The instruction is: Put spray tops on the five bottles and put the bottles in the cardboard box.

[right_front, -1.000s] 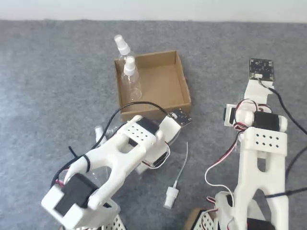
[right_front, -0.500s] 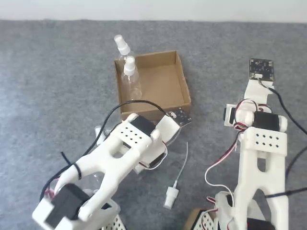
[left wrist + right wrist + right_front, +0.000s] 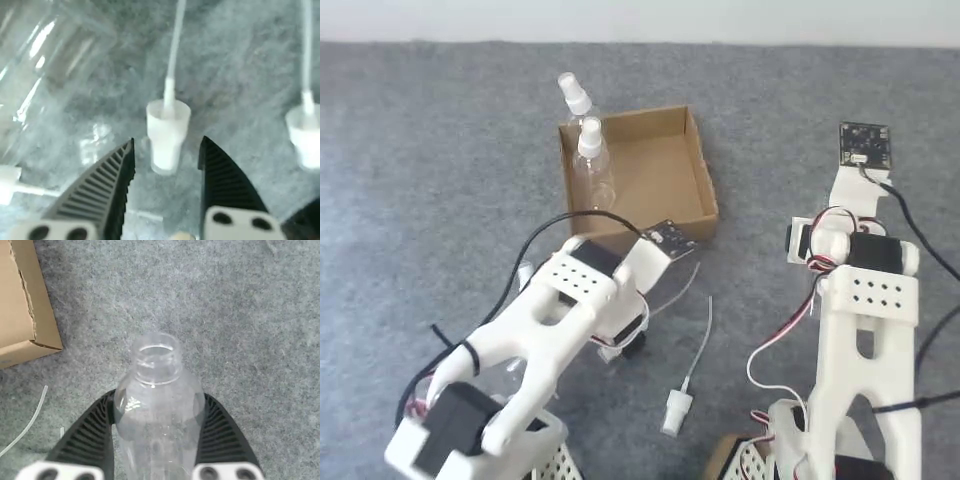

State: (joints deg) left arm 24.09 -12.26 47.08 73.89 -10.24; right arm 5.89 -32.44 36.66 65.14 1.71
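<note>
Moved: my left arm [image 3: 570,310] has swung left since a second ago, drawing its wrist away from the box's near corner; my right arm [image 3: 865,300] has kept still.
Spray top [image 3: 167,127]: white, translucent, lying on the grey carpet [image 3: 250,60], with its thin tube pointing away from me.
Left claw [image 3: 167,141]: spread wide, one finger on either side of that spray top with a gap on each side, gripping nothing.
Bottle [image 3: 156,360]: clear, neck open and uncapped, near a corner of the cardboard box [image 3: 20,305].
Right claw [image 3: 159,399]: clenched around the bottle's body.
</note>
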